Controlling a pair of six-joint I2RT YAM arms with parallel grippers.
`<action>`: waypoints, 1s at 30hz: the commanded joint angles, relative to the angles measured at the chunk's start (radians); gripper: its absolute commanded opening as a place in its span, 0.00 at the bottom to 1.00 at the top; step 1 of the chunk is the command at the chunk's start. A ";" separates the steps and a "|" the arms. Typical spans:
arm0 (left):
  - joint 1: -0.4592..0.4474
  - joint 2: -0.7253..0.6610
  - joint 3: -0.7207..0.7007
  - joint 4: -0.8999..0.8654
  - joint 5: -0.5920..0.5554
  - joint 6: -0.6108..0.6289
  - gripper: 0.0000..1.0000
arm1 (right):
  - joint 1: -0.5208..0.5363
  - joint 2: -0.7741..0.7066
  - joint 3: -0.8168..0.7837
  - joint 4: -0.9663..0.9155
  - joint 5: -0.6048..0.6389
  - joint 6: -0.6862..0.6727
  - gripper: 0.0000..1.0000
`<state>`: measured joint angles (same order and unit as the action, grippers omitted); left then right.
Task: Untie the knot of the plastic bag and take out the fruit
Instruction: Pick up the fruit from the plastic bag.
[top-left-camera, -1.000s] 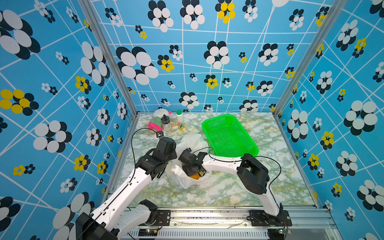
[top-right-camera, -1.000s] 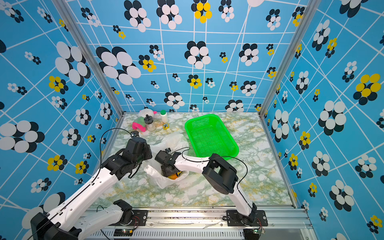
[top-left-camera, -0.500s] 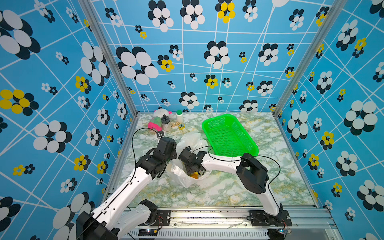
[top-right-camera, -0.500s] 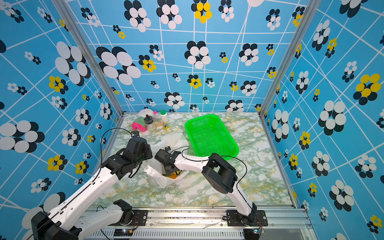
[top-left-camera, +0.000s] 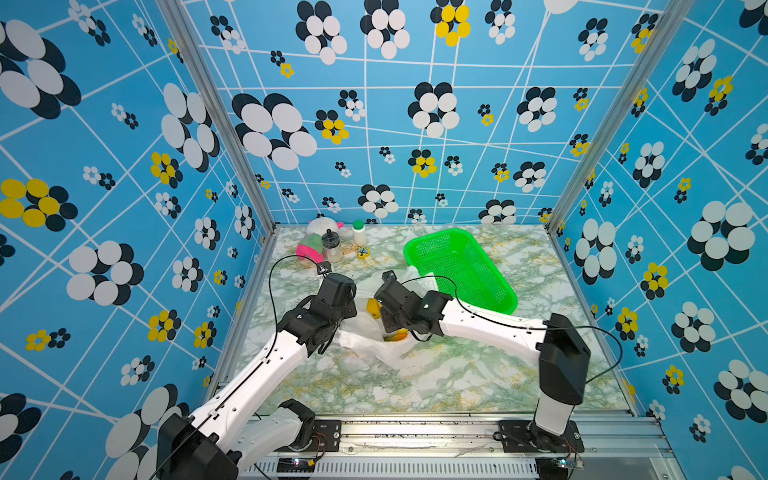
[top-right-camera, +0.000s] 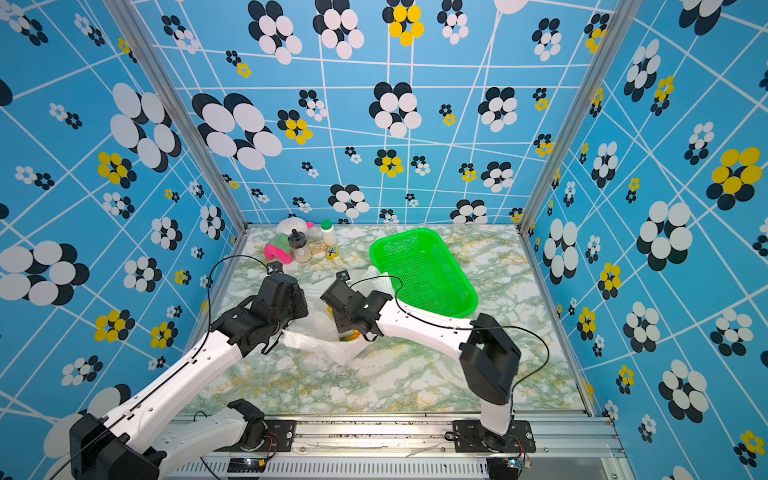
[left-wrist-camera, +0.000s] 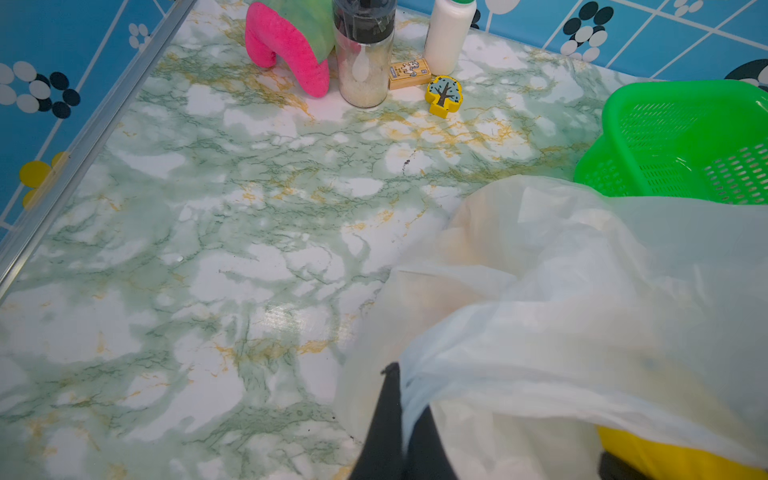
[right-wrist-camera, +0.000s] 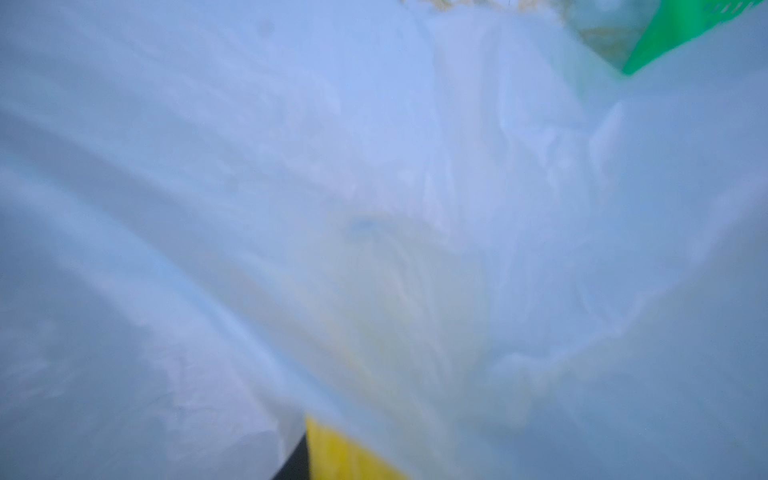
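left hand (left-wrist-camera: 401, 399): fingers together, clamped on a fold of the plastic bag (left-wrist-camera: 561, 291)
right hand (top-left-camera: 394, 326): tips buried in the bag, partly open; one finger (right-wrist-camera: 294, 463) against yellow fruit (right-wrist-camera: 345, 453)
plastic bag: on desk (top-left-camera: 436, 374), under both hands
hidden: right wrist view blurred, mostly bag film; other fruit only tints through plastic

1 plastic bag (top-left-camera: 365, 345), 1 green basket (top-left-camera: 457, 266), 2 plush toys (top-left-camera: 308, 248), 1 jar (top-left-camera: 331, 248), 1 bottle (top-left-camera: 359, 233)
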<state>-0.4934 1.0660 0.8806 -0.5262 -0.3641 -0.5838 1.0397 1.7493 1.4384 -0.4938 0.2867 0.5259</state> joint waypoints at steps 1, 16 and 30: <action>-0.005 0.010 -0.024 0.020 -0.022 0.003 0.00 | -0.004 -0.116 -0.093 0.155 -0.058 -0.036 0.38; -0.010 0.025 -0.020 0.025 -0.030 0.011 0.00 | -0.018 -0.284 -0.253 0.344 -0.185 -0.038 0.35; -0.010 0.026 -0.001 0.033 -0.005 0.047 0.00 | -0.299 -0.618 -0.418 0.250 0.024 -0.026 0.31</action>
<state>-0.4934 1.0813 0.8703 -0.5144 -0.3744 -0.5671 0.7910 1.1503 1.0466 -0.1692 0.2142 0.4866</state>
